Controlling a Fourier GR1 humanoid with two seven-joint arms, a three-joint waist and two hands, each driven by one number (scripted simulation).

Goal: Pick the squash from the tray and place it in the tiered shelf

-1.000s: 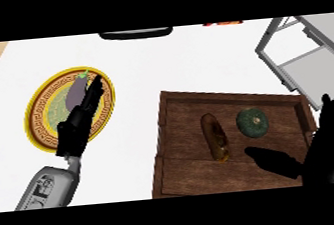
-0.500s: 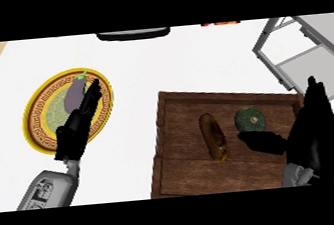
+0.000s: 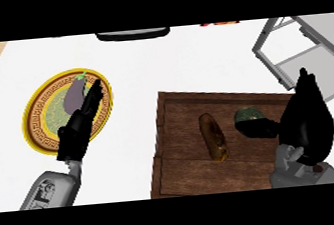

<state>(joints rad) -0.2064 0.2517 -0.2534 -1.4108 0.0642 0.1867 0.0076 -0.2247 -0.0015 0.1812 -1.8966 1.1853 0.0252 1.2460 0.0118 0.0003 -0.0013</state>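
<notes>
- At the far left of the white table (image 3: 180, 58), a gold-rimmed plate (image 3: 43, 138) carries a purple eggplant (image 3: 75, 96); the left hand (image 3: 79, 129) lies over the plate's right half with fingers straight and together, covering part of the eggplant's edge and of the rim.
- In the middle, the dark wooden tray (image 3: 179, 133) holds a long brown vegetable (image 3: 215, 136) lying lengthwise; what kind it is I can't make out.
- Just right of that sits the dark green squash (image 3: 246, 117), still in the tray, its near side hidden behind the right hand.
- The right hand (image 3: 307, 117) stands over the tray's right edge, fingers straight and pointing up, thumb reaching toward the squash; whether it touches I cannot tell.
- At upper right, the grey tiered shelf (image 3: 290, 48) is cut off by the edge.
- Along the top, a dark object (image 3: 133, 34) is only partly seen.
</notes>
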